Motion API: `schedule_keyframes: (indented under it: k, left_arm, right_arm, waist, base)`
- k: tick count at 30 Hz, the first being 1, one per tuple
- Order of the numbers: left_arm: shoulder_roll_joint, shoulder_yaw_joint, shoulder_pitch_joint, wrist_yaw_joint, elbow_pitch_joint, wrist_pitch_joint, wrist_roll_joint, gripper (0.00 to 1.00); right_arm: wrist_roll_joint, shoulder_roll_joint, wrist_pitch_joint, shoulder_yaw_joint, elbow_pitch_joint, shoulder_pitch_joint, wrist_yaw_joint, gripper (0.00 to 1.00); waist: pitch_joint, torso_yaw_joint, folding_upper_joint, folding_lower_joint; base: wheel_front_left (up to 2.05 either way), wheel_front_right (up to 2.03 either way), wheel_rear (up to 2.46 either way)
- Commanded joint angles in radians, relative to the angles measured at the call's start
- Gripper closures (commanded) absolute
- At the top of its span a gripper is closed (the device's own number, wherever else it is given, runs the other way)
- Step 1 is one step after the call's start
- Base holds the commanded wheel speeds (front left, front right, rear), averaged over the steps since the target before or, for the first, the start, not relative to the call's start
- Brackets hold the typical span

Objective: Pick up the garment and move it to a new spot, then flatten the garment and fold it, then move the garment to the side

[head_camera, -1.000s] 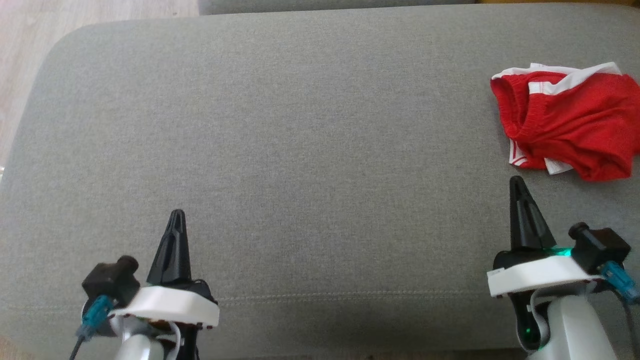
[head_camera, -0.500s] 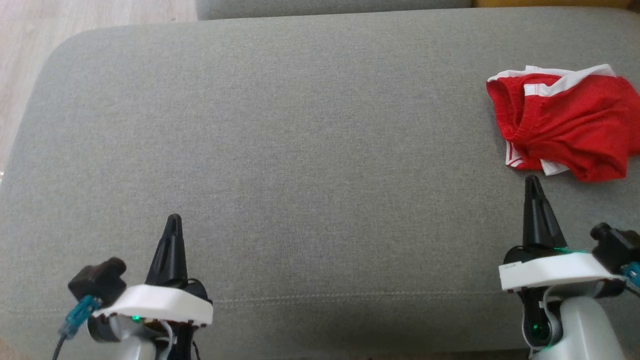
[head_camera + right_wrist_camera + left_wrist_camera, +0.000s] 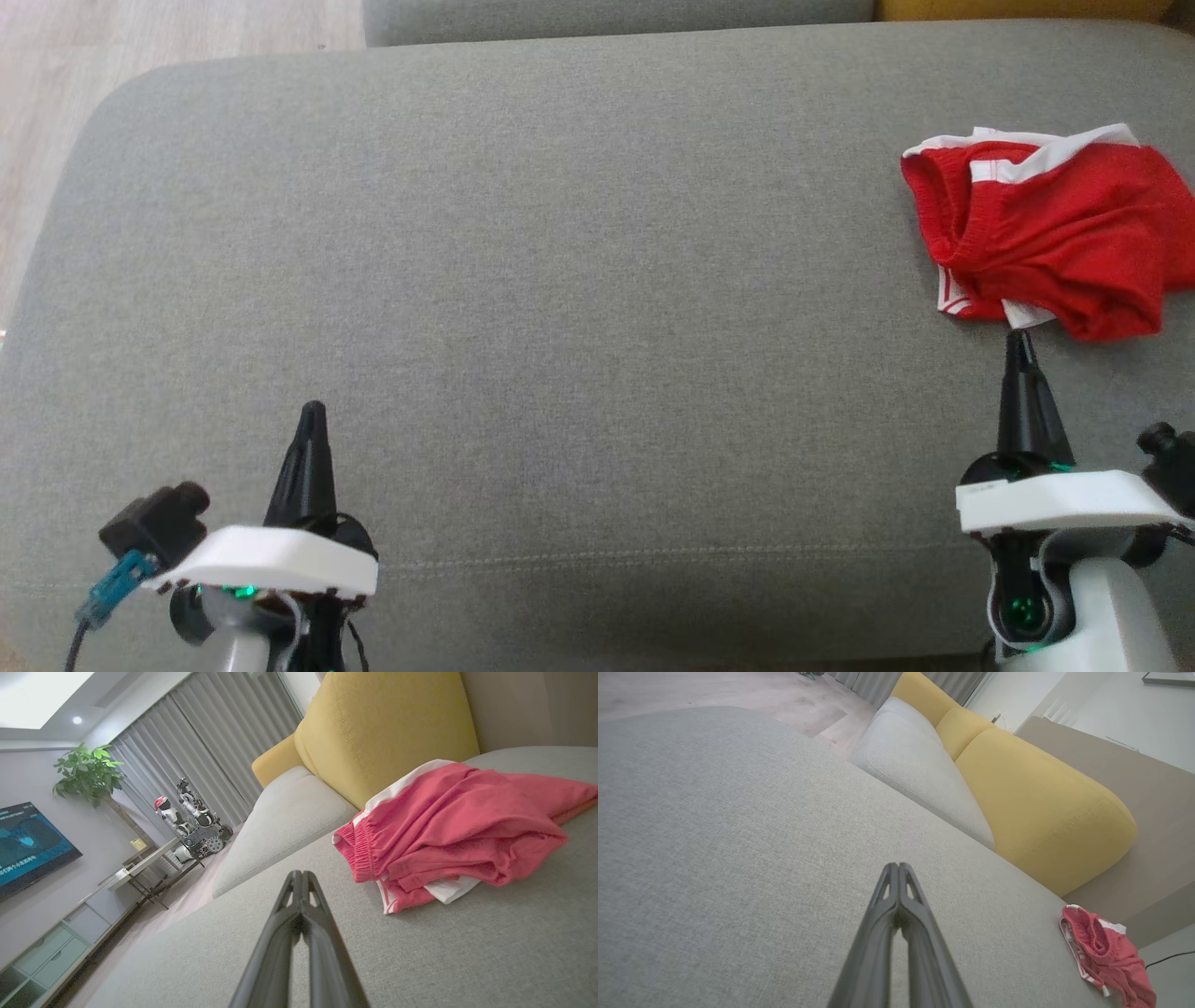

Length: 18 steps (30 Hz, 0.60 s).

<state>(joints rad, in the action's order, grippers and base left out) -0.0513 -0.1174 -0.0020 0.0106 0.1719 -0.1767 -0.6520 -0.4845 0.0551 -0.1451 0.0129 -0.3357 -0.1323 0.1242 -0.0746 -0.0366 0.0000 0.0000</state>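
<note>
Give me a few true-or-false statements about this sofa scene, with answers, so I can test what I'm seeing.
1. The shorts lie crumpled on the grey cushion. True.
2. The right tool grips the shorts. False: it is shut on nothing, its tip just short of them.
3. The left tool is wide open. False: it is shut.
4. The shorts lie nearer the right tool than the left. True.
5. A yellow cushion lies beyond the grey one. True.

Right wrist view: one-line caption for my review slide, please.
Closed right end effector aimed across the grey cushion, close to the crumpled red shorts with white trim, yellow backrest behind.
</note>
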Motion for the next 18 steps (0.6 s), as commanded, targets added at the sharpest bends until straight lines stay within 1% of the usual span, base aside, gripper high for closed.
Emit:
schedule_keyframes:
  k: [1,18]
  left_arm:
    - [-0.017,0.019,-0.047,0.011,-0.027,0.005,-0.022,1.0]
    - [-0.023,0.049,-0.058,0.033,-0.008,0.052,-0.223,1.0]
  right_arm:
    - [-0.026,0.0,0.005,0.001,0.041,-0.026,0.002,1.0]
    - [-0.249,0.0,0.056,-0.025,0.052,-0.016,0.003,1.0]
  waist:
    - [0.001,0.0,0.0,0.0]
    - [0.015,0.008,0.0,0.0]
  base:
    - [0.0,0.0,0.0]
    - [0.0,0.0,0.0]
